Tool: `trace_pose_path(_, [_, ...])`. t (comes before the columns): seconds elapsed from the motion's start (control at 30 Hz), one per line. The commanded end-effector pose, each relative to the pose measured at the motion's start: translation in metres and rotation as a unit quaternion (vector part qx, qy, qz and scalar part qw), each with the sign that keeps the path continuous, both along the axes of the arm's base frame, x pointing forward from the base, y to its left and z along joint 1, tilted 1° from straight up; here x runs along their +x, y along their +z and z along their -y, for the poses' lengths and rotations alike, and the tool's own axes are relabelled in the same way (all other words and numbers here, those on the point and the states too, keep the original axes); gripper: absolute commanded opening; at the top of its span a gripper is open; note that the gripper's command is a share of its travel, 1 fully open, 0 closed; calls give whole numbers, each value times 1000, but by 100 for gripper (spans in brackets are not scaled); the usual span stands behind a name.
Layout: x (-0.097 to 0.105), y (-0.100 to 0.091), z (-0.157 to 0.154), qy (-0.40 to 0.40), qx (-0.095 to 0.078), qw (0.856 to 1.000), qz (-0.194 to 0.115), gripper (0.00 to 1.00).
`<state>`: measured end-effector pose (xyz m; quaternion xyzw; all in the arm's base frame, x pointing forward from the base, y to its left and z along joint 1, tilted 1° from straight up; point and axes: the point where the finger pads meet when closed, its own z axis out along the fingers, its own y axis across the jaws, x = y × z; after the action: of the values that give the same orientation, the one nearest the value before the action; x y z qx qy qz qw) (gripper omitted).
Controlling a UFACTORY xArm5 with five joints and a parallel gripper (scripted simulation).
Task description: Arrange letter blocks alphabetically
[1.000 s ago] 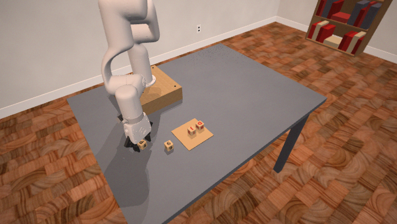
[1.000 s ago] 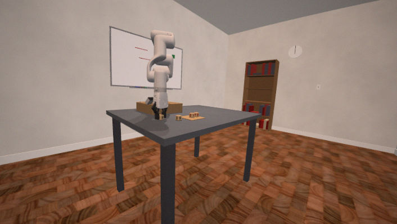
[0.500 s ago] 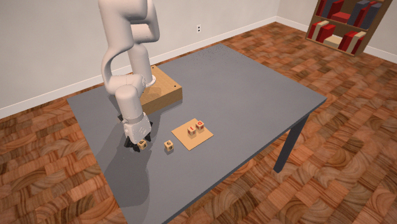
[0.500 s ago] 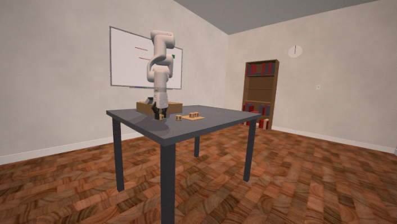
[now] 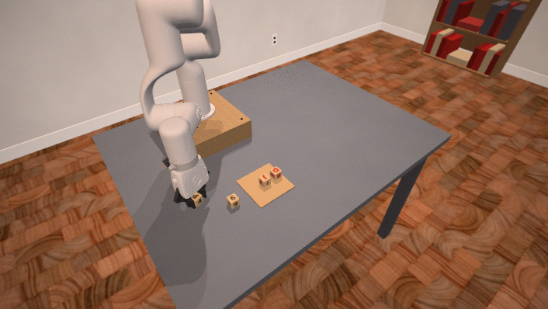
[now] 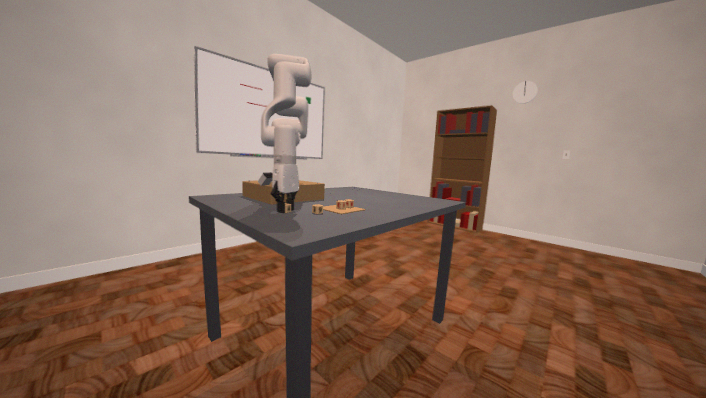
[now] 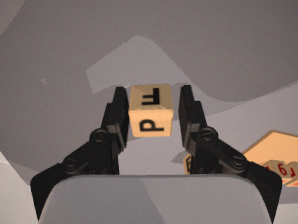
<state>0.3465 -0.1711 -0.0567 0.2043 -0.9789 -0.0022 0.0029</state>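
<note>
The black two-fingered claw [image 5: 197,199] [image 6: 285,207] [image 7: 153,99] of the white arm is low over the grey table [image 5: 330,116] [image 6: 380,205] [image 7: 150,156], off to one side of the flat, square, tan mat [image 5: 264,199] [image 6: 345,210] [image 7: 272,142] and well apart from it. Its fingers are spread about halfway, one on each side of a small pale wooden cube with black letters [image 5: 197,199] [image 6: 287,208] [image 7: 151,111]. In the wrist view a gap shows between this cube and each finger, wider on the right of the picture, so the claw straddles the cube and pinches nothing. The cube lies wholly off the mat, and two of its faces show black letters, one of them a P.

Nearer the mat, between it and the claw, sits a pale wooden cube with black numeral-like marks [image 5: 233,201] [image 6: 317,209] [image 7: 187,164]. It is off the mat too, clear of its edge; a finger partly hides it in the wrist view.

On the mat stands a pair of pale wooden cubes with red characters [image 5: 265,181] [image 6: 341,204] [image 7: 286,172], close together.

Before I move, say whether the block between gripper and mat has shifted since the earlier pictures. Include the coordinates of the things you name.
No: the block [image 5: 233,201] [image 6: 317,209] [image 7: 187,164] sits at the same spot beside the mat [image 5: 252,190] [image 6: 345,211] [image 7: 271,144].
</note>
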Motion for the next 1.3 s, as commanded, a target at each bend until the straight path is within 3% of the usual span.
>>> trace_pose_path(0.0, [1, 1, 1, 0, -1, 1000, 1, 47])
trace_pose_path(0.03, [1, 1, 1, 0, -1, 1000, 1, 47])
trace_pose_path(0.07, [1, 1, 1, 0, -1, 1000, 1, 27])
trace_pose_path(1.27, [1, 2, 1, 0, -1, 1000, 1, 27])
